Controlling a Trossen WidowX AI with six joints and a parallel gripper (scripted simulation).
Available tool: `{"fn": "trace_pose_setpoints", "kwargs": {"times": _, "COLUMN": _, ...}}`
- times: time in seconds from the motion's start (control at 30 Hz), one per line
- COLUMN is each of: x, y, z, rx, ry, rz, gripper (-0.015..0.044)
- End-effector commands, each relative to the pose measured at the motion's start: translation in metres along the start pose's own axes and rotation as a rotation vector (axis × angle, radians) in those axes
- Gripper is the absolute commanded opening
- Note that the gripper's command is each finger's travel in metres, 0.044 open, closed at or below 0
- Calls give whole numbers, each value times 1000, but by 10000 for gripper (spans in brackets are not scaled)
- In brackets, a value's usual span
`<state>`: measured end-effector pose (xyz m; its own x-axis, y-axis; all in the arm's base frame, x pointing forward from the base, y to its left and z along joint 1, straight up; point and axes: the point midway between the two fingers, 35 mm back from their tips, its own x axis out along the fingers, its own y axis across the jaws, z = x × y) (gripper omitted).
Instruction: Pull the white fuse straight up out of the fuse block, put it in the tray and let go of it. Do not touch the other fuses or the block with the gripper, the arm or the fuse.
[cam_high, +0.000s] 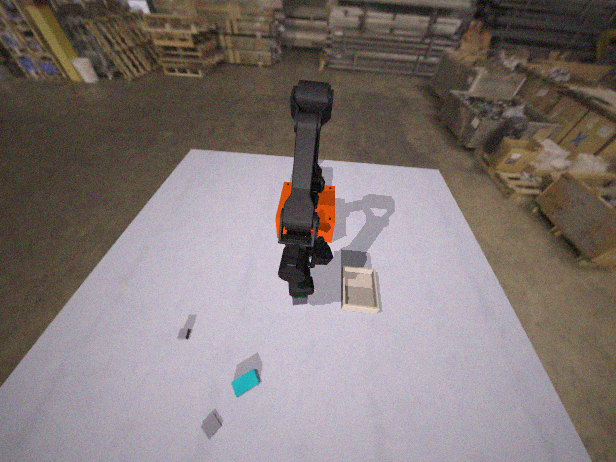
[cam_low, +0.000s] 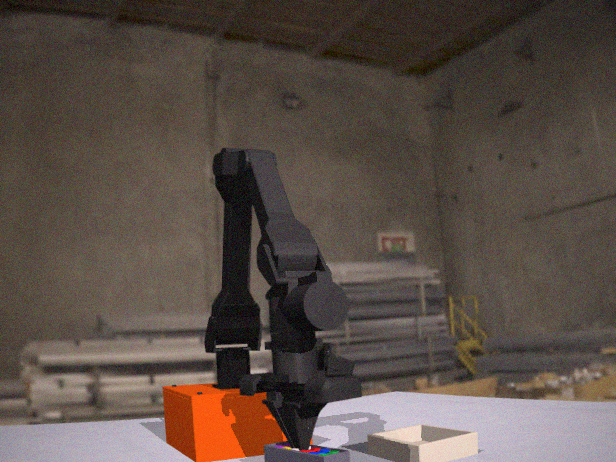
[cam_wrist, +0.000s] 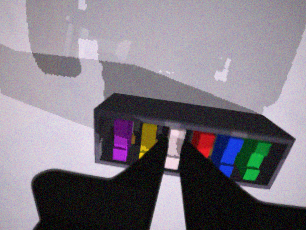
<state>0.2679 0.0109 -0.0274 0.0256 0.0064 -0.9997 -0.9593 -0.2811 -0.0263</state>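
Note:
The white fuse (cam_wrist: 174, 152) sits in its slot in the dark fuse block (cam_wrist: 200, 113) (cam_low: 287, 454), between a yellow fuse (cam_wrist: 148, 136) and a red fuse (cam_wrist: 204, 142). Purple (cam_wrist: 121, 141), blue (cam_wrist: 230, 150) and green (cam_wrist: 256, 161) fuses fill the other slots. My gripper (cam_wrist: 173, 145) (cam_low: 302, 442) (cam_high: 300, 294) points straight down over the block, and its two fingertips press the white fuse from both sides. In the top view the gripper hides most of the block. The beige tray (cam_high: 360, 305) (cam_low: 423, 448) stands empty on the table to the right of the block.
The arm's orange base box (cam_high: 327, 211) (cam_low: 200, 425) stands just behind the block. A teal block (cam_high: 245, 383) and two small grey pieces (cam_high: 186, 332) (cam_high: 212, 423) lie further forward on the table, far from the gripper.

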Motion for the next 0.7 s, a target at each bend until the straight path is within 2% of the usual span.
{"fn": "trace_pose_setpoints", "kwargs": {"times": 0.0, "x": 0, "y": 0, "z": 0, "rx": 0, "ry": 0, "rz": 0, "gripper": 25}}
{"fn": "trace_pose_setpoints", "kwargs": {"times": 0.13, "x": 0, "y": 0, "z": 0, "rx": 0, "ry": 0, "rz": 0, "gripper": 0}}
{"fn": "trace_pose_setpoints", "kwargs": {"times": 0.67, "x": -6, "y": 0, "z": 0, "rx": 0, "ry": 1, "rz": -1, "gripper": 0}}
